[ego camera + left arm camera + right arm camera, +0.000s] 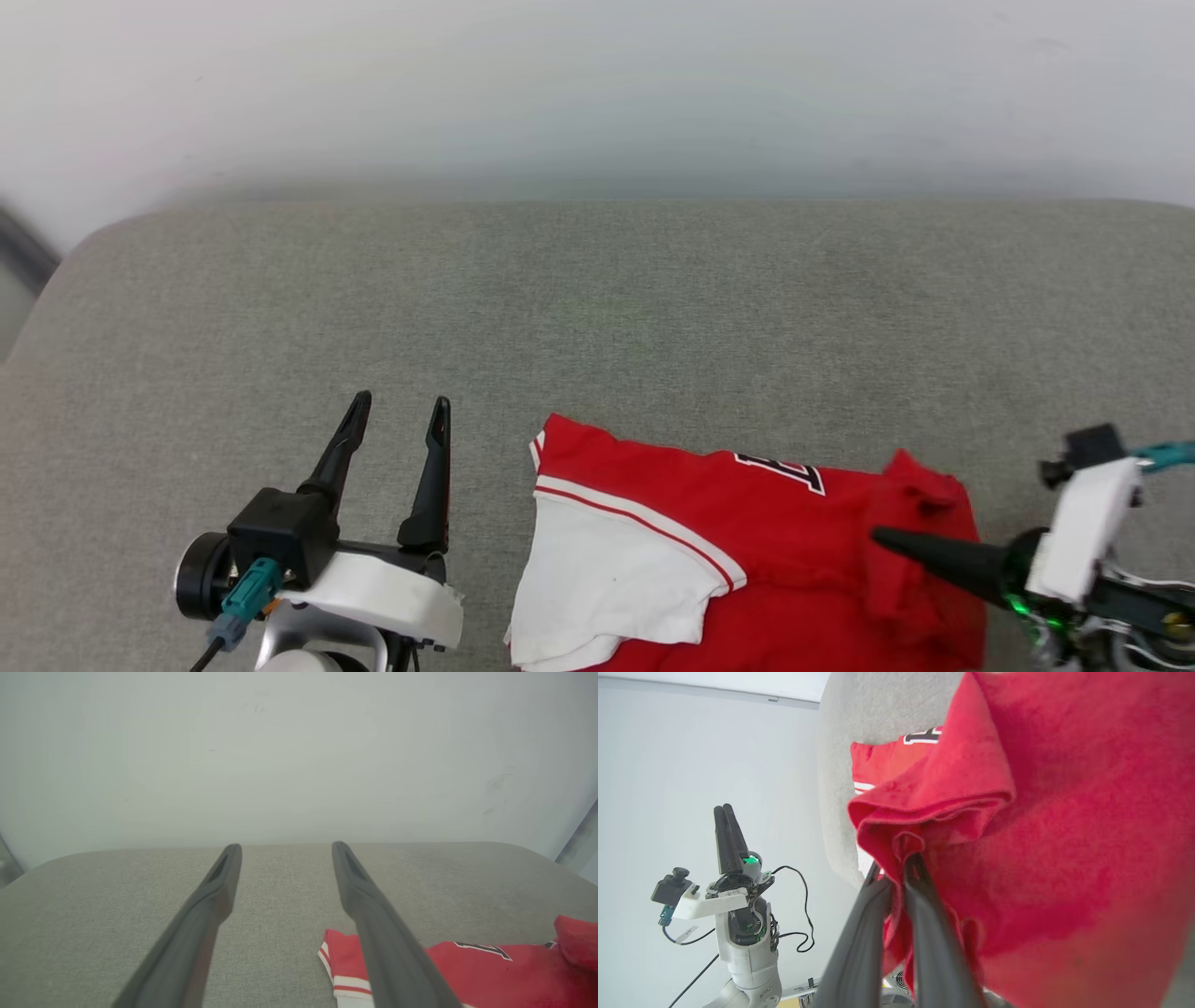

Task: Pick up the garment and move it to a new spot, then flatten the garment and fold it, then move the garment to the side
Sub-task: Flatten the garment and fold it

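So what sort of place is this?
Probably a plain indoor test room, though I can't be sure: a bare pale wall, a grey fabric-covered surface, one red jersey on it.

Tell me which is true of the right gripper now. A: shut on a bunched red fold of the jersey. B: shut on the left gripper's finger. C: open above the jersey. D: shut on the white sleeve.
A: in the right wrist view the right gripper is pinched shut on a bunched red fold of the jersey, away from the white sleeve.
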